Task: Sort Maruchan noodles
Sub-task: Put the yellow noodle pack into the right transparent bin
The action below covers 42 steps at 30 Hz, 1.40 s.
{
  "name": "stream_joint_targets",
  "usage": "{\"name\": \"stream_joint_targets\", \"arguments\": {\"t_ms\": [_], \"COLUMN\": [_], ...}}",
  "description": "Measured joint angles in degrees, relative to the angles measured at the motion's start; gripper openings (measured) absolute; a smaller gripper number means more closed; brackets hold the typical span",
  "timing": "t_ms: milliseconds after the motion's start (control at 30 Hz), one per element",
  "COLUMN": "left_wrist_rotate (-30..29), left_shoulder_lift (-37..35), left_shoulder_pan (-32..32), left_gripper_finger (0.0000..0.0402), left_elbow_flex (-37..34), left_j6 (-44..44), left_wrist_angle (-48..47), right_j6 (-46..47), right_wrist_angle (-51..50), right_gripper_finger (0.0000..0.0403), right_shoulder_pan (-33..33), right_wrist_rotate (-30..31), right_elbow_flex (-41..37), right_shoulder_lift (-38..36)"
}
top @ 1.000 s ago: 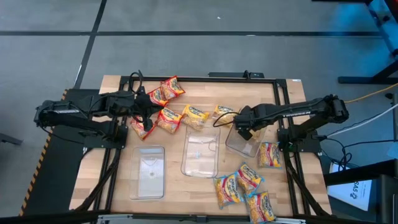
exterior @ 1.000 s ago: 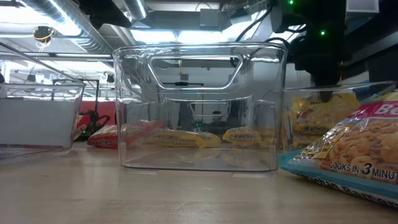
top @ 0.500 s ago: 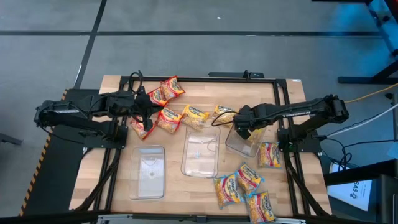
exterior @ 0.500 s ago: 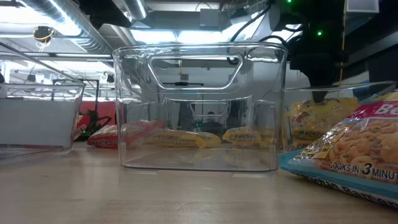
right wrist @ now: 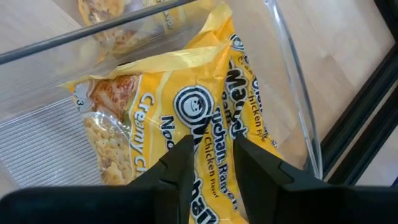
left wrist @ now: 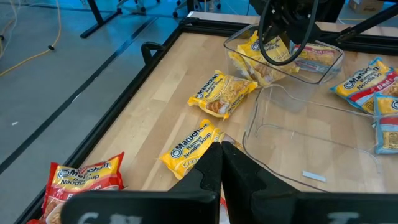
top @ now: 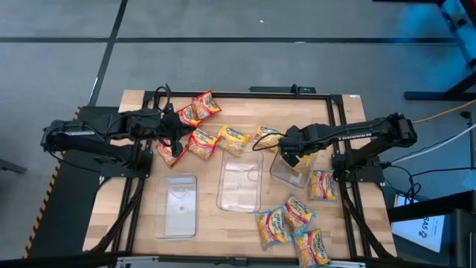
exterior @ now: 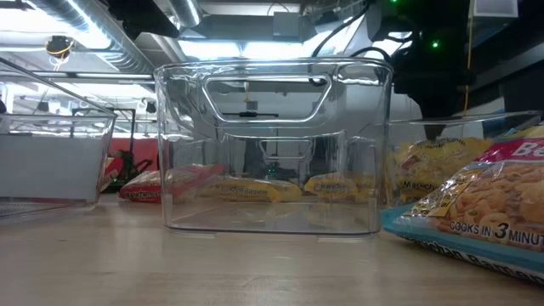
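Observation:
Maruchan noodle packets lie scattered on the table. Red ones [top: 199, 108] sit at the far left, yellow ones [top: 233, 138] in the far middle, and several more [top: 286, 223] near the front right. A yellow packet [right wrist: 186, 106] lies inside the right clear tray [top: 291, 173]. My right gripper [right wrist: 212, 143] points down just above it, open, its fingers on either side of the packet's printed face. My left gripper [left wrist: 217, 168] hovers shut above the far-left packets [top: 175, 145] and holds nothing.
A middle clear tray [top: 239, 182] and a left clear tray [top: 177, 206] stand on the table without packets in them. One packet [top: 322, 184] lies right of the right tray. The black frame rails [top: 343, 149] run along the table's sides.
My right gripper has let go of the yellow packet. In the low view the packet has dropped and settled lower in the right tray. The dark fingers that stood at the packet's top now stand clear above it.

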Motion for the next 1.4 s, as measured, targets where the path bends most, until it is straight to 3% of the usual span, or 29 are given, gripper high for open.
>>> {"name": "stream_joint_targets", "arguments": {"t_ms": [333,600,900,1200,1400], "left_wrist_rotate": [0.0,0.0,0.0,-3.41,-3.43], "left_shoulder_lift": [0.01,0.01,0.02,-0.15,-0.15], "left_shoulder_pan": [0.0,0.0,0.01,0.01,-0.01], "left_gripper_finger": [0.0,0.0,0.0,0.0,0.0], "left_elbow_flex": [0.0,0.0,0.0,0.04,0.04], "left_j6": [0.0,0.01,0.0,-0.09,-0.09], "left_wrist_angle": [0.0,0.01,0.0,0.0,0.0], "right_j6": [-0.66,0.19,-8.7,-31.21,-37.13], "right_wrist_angle": [0.79,0.49,8.84,33.93,43.71], "right_gripper_finger": [0.0111,0.0111,0.0111,0.0111,0.0111], "right_shoulder_pan": [0.0,-0.02,-4.75,-11.8,-20.48], "right_wrist_rotate": [1.95,9.77,13.48,11.47,-0.78], "right_elbow_flex": [0.0,0.52,12.86,25.84,26.56], "right_shoulder_lift": [0.0,0.04,0.04,0.04,1.46]}}
